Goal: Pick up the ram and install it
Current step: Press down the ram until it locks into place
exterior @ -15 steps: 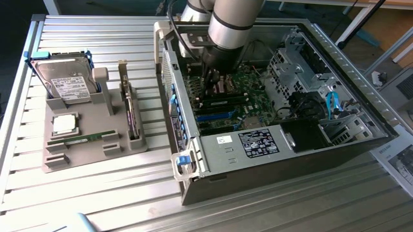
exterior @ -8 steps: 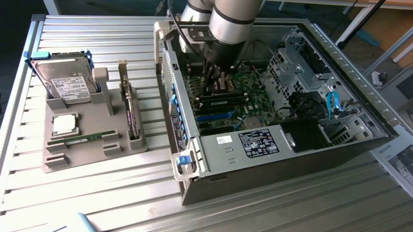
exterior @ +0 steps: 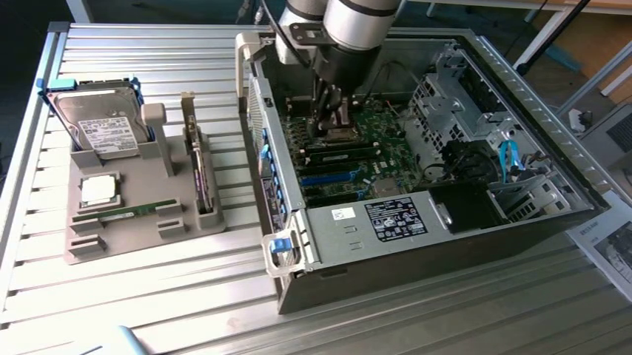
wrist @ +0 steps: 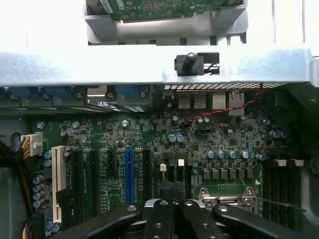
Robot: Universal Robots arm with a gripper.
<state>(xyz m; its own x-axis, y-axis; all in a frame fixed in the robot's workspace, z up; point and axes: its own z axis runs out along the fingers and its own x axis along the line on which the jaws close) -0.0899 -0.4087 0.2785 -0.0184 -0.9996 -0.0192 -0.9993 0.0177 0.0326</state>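
Green ram (exterior: 129, 214) stick lies flat in the grey holder (exterior: 138, 244)

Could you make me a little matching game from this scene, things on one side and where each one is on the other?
Things:
1. hard drive
2. square silver chip
3. ram
4. gripper

Places:
A. lying flat in a slot at the near edge of the grey holder
B. inside the open computer case, over the green board
C. standing at the far end of the grey holder, in a blue frame
D. lying flat on the grey holder, between the two other parts

Pairs: 1-C, 2-D, 3-A, 4-B
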